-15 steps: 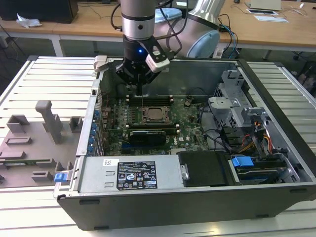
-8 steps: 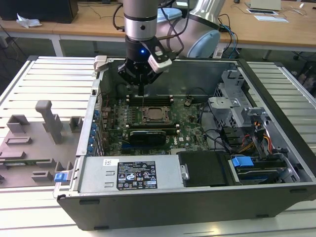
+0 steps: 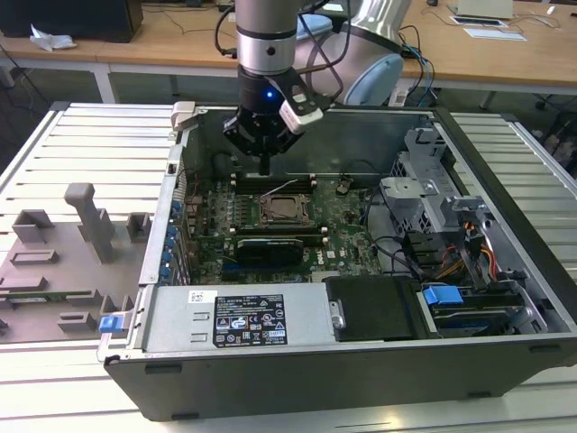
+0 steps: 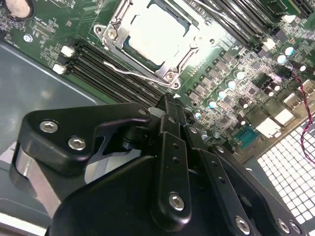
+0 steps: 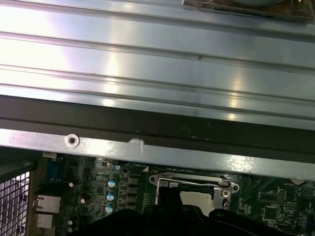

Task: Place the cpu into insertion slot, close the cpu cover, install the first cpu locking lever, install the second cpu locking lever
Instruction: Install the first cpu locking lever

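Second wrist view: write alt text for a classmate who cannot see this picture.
The black gripper, shut and empty, hangs over a green motherboard. Just beyond its tip the silver cpu lies framed by the flat metal cpu cover, with long black memory slots running alongside.

The tabletop (image 3: 81, 135) I work at is pale ribbed metal, bright with reflected light. Grey moulded fixtures (image 3: 90, 225) sit on it at the exterior view's left. Beyond it run wooden desks (image 3: 180, 45) carrying white papers (image 3: 494, 33), a crumpled sheet (image 3: 50, 39) and a dark box (image 3: 72, 18).
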Robot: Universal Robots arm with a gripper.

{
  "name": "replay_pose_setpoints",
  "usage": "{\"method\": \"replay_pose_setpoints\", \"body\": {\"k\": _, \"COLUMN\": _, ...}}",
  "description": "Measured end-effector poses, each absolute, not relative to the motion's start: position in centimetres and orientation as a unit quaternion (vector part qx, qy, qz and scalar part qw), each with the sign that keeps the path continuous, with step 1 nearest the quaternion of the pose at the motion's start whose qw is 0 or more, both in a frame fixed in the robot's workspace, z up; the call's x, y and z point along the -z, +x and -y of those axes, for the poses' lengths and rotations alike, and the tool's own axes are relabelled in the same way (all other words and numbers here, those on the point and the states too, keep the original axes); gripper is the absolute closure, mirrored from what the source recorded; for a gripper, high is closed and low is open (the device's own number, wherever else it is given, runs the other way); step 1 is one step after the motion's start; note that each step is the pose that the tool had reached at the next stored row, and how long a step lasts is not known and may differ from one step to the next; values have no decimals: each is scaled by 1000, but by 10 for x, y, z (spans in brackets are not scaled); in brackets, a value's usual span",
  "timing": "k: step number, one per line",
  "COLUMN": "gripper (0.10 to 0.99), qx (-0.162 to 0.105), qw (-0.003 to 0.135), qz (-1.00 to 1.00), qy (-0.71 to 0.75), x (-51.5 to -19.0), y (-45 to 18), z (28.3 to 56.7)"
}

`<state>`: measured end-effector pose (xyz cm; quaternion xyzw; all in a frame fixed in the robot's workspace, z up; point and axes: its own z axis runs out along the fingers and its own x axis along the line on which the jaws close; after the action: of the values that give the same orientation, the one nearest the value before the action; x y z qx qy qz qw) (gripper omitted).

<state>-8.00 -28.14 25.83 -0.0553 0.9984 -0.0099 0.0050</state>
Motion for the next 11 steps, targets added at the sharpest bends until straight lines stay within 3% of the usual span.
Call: {"method": "replay_pose_setpoints", "body": {"k": 11, "gripper": 980, "qx": 10, "qw": 4, "qz": -998, "qy": -55, "x": -255, "y": -75, "z": 281}}
